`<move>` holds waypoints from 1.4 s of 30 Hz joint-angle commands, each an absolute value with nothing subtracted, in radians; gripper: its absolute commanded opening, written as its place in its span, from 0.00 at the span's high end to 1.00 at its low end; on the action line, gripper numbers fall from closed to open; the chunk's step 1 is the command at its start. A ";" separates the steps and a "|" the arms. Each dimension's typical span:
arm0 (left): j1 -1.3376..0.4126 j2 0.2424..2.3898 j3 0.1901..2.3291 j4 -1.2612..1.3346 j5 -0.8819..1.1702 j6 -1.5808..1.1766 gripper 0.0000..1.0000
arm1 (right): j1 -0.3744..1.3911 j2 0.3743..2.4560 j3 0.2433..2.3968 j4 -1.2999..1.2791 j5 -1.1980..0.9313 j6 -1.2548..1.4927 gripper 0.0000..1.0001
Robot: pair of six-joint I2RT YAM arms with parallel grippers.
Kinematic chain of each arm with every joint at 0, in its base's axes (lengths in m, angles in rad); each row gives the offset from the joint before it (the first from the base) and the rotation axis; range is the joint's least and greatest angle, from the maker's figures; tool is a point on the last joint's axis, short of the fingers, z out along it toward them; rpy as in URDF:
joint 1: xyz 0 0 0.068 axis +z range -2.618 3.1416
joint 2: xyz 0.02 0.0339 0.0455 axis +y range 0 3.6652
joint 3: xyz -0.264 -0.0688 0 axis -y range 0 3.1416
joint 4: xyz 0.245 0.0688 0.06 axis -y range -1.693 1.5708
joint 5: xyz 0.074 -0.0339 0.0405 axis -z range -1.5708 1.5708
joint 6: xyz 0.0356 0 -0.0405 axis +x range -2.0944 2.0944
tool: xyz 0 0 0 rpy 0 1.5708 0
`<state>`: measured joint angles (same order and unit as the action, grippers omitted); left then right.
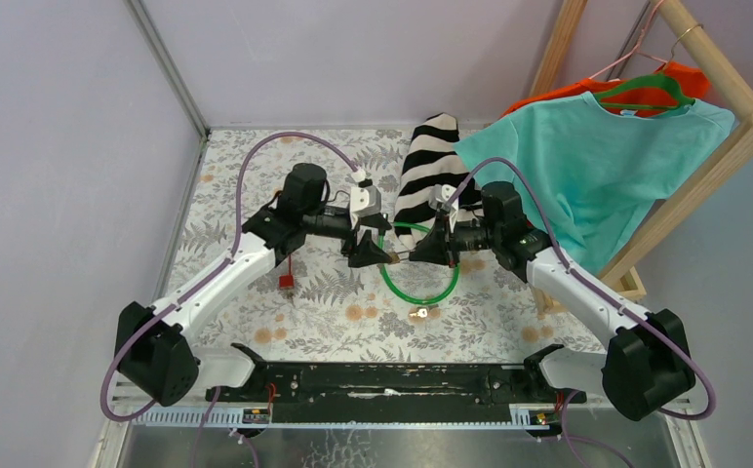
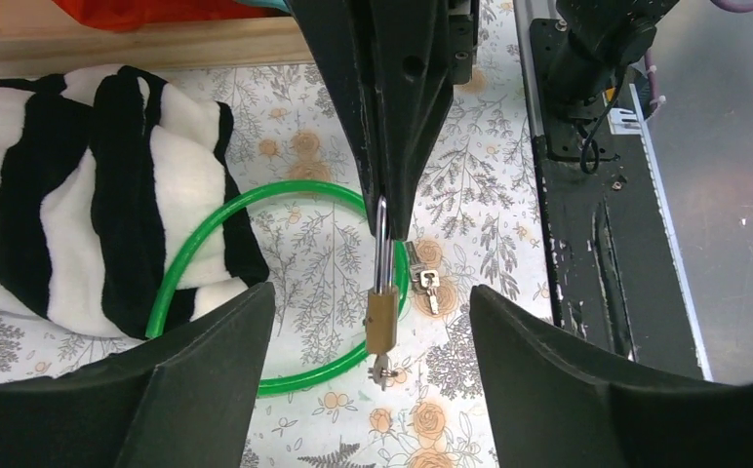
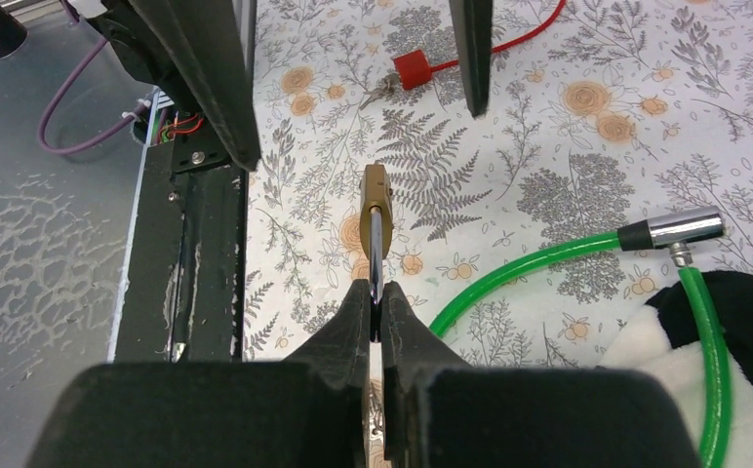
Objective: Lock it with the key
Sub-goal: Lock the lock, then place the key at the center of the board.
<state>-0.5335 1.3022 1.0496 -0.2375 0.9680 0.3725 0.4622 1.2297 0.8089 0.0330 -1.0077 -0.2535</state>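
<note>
Far on your left, a red cable lock [image 1: 286,282] lies on the floral tablecloth [image 1: 334,312], well apart from everything else. Your left gripper [image 1: 366,252] stands wide. In its wrist view its fingers [image 2: 207,370] flank the brass padlock [image 2: 383,320] on both sides without touching it. The padlock hangs in the air between your two grippers, above the tablecloth. A small key [image 2: 384,370] appears to stick out of the end away from the shackle, though it is too small to be sure. Your right gripper [image 3: 376,292] is clamped tight on the padlock's shackle, with the brass body pointing away toward the left fingers. Under the padlock and reaching to its right, a green cable loop [image 1: 421,288] lies flat on the tablecloth. Loose keys [image 1: 418,314] sit just beside its near edge, and its chrome end fitting [image 3: 670,229] sits toward the black-and-white striped cloth [image 1: 431,166], which lies under part of the loop. Farther right, a teal T-shirt [image 1: 597,166] hangs from a wooden rack [image 1: 738,93].
</note>
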 commanded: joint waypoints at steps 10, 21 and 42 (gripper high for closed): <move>-0.518 1.280 1.066 -0.369 0.924 0.518 0.24 | 0.398 1.182 0.847 0.054 -1.091 -0.229 1.00; -0.524 1.407 1.129 -0.393 0.970 0.380 0.58 | 0.397 1.183 0.841 0.057 -1.109 -0.224 1.00; -0.526 1.454 1.127 -0.434 1.033 0.402 0.87 | 0.396 1.183 0.838 0.055 -1.086 -0.237 1.00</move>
